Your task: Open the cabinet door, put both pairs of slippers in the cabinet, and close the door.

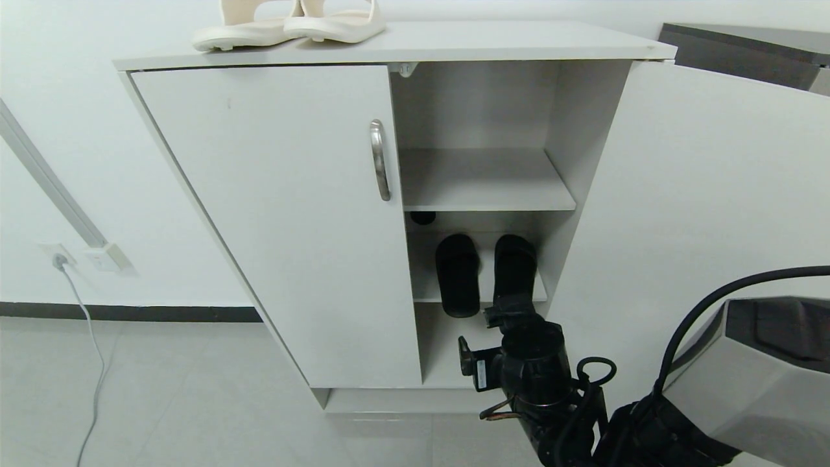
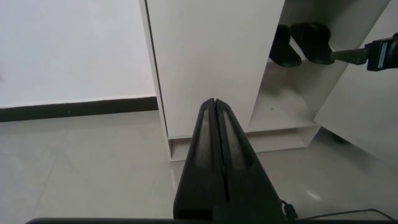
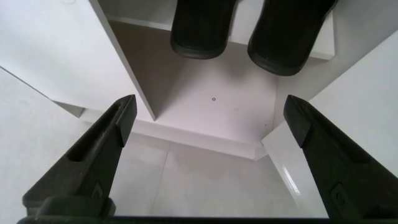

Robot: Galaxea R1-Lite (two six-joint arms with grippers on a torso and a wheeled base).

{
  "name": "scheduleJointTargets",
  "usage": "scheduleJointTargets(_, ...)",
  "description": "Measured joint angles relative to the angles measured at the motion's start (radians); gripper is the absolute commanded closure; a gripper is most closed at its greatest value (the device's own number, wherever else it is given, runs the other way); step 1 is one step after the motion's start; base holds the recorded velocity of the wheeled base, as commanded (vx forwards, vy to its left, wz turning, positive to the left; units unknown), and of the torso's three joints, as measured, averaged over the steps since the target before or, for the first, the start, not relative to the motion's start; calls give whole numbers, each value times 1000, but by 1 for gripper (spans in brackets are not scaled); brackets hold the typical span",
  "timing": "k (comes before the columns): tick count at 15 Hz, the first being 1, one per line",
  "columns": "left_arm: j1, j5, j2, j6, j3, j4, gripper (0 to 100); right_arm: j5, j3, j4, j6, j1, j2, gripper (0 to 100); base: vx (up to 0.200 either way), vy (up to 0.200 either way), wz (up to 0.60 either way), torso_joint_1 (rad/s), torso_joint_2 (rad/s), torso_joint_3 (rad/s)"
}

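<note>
Head view, right half of the cabinet open. A white 2-door cabinet stands against a white wall. Its left door is shut and carries an upright metal handle near its inner edge. Its right door is swung wide open, exposing the right half of the interior.

The black slippers, 1 pair, lie side by side on the middle shelf of the open half, their near ends projecting past the shelf's front edge. The cream slippers, 1 pair, lie outside the cabinet on its top, above the shut door and at the front edge.

The right gripper is held in front of the open half at the height of the middle shelf, just before the right-hand black slipper. In the right wrist view its 2 fingers are spread wide apart with nothing between them. The ends of both black slippers lie just beyond the fingertips, and contact cannot be told.

In the left wrist view the left gripper has its 2 fingers pressed flat together, holding nothing. It is well above the tiled floor, apart from the cabinet and pointed towards the foot of the shut door.

On the wall to the left, a socket feeds a grey cable that trails onto the floor, and a dark skirting strip runs along the wall's base
</note>
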Motion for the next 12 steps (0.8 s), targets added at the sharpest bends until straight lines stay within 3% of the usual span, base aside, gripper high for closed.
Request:
scheduleJointTargets(3,0,0,0,1,0,0,100,0,2,-1,1,0,-1,0,0,0,0,3,3,63)
scheduleJointTargets(12,0,0,0,2,0,0,100,0,12,-46,-9,3,-3,0,0,0,0,2,2,188)
